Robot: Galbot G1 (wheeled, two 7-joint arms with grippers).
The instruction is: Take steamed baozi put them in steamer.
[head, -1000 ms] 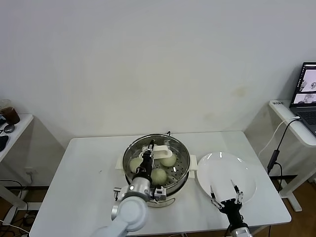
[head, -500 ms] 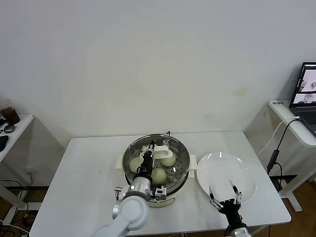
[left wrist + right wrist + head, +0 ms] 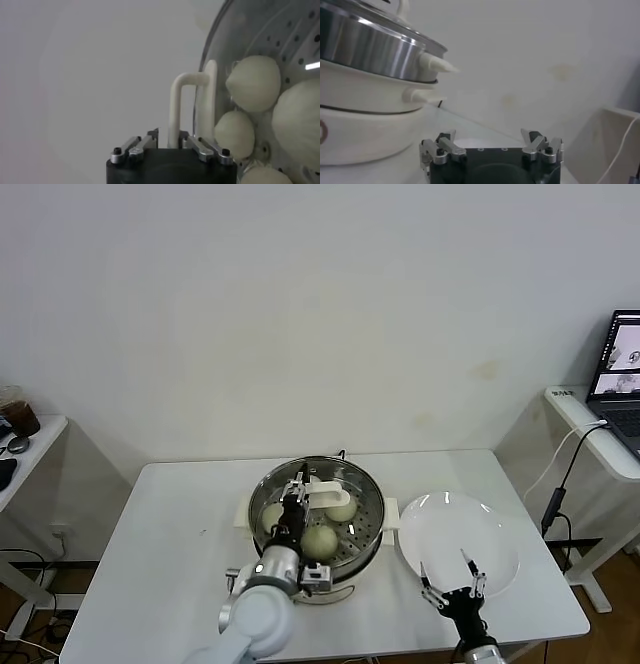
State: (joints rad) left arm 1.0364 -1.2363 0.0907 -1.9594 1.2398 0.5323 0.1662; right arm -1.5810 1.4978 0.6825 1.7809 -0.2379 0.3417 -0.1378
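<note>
A white table point(image 3: 150, 554) bears the steamer point(image 3: 372, 529) on its cooker base, just beside a white plate point(image 3: 495, 536)

I am seeing pale cream steamed baozi point(image 3: 320, 540) sitting on the perforated floor of the shiny round steamer point(image 3: 372, 529), which is standing upright on its white base.

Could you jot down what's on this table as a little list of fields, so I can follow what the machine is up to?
Table: white table
Steamer: shiny steel steamer on a white base, mid-table
Buns: four pale buns inside the steamer
Lid: glass lid with white handle sits on the steamer
Plate: white plate, nothing on it, to the steamer's right
Left gripper: left gripper over the lid, jaws either side of the handle
Right gripper: right gripper open, above the plate's near edge
</note>
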